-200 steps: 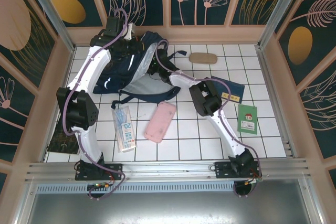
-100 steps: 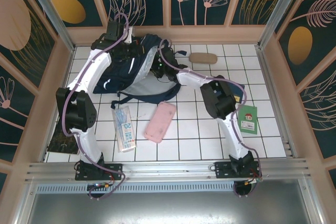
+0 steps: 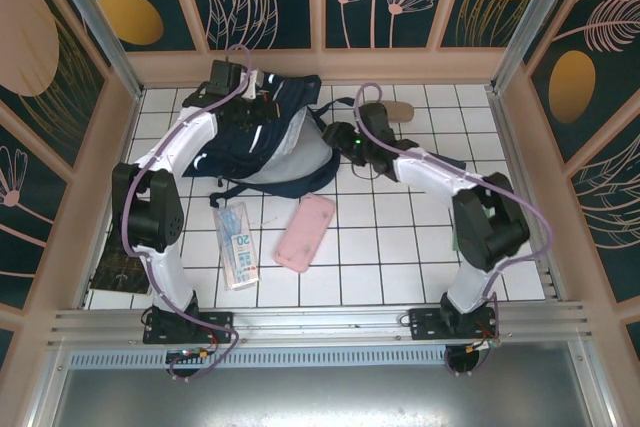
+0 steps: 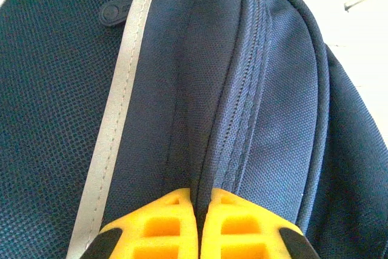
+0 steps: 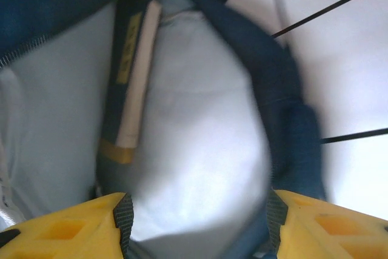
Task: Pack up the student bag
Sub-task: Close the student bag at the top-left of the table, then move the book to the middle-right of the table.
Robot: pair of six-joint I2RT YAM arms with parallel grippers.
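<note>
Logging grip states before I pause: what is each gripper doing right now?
Left gripper: closed, pinching a fold of the student bag.
Right gripper: open, holding nothing.

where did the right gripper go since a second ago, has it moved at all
Yes. The right gripper has pulled back rightward, out of the student bag to its opening, nearer the tan case.
</note>
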